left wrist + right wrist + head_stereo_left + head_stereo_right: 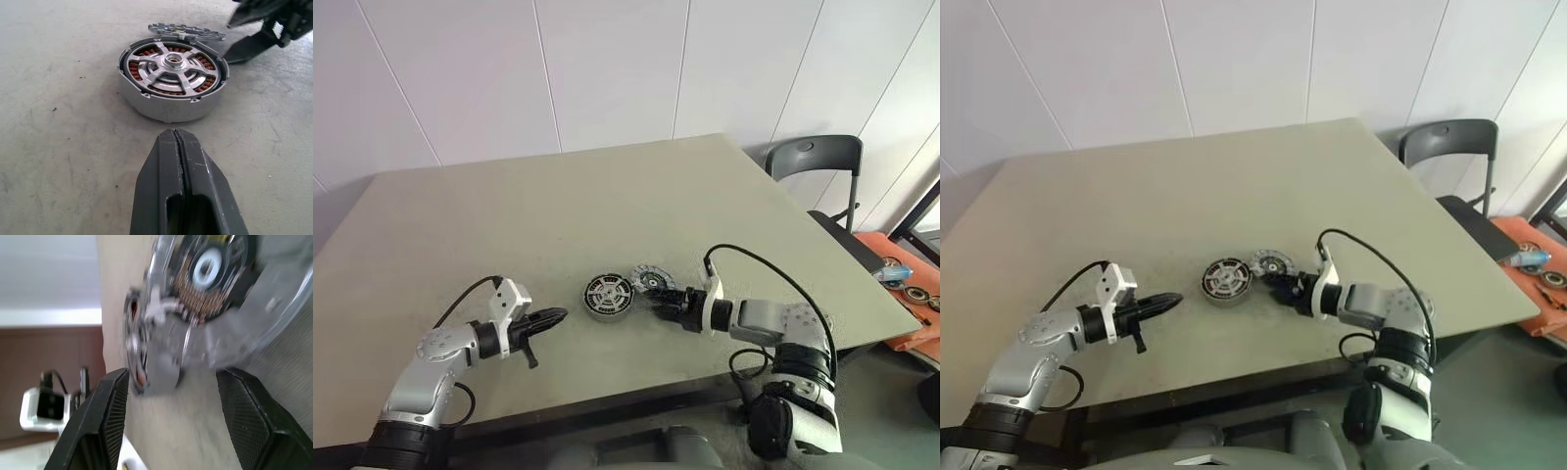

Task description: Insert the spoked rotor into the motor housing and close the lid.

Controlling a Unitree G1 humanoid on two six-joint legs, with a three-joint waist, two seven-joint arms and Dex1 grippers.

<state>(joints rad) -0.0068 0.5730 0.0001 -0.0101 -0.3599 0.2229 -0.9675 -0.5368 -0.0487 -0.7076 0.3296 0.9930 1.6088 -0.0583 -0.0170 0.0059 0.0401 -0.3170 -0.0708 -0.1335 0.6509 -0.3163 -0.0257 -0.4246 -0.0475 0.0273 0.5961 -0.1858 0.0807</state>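
The motor housing (609,296) is a round puck with copper windings and a silver centre, sitting near the table's front edge. In the left wrist view the motor housing (172,81) stands just ahead of my fingers. The lid, a flat grey disc with a dark hub, sits right beside it on the right; I cannot tell whether they touch. My right gripper (659,302) is open just in front of the lid, holding nothing. My left gripper (558,315) is shut and empty, a short way left of the housing and pointing at it.
The beige table (558,196) stretches far back behind the parts. A dark chair (818,157) stands past its back right corner. An orange surface (911,294) with small parts lies off to the right.
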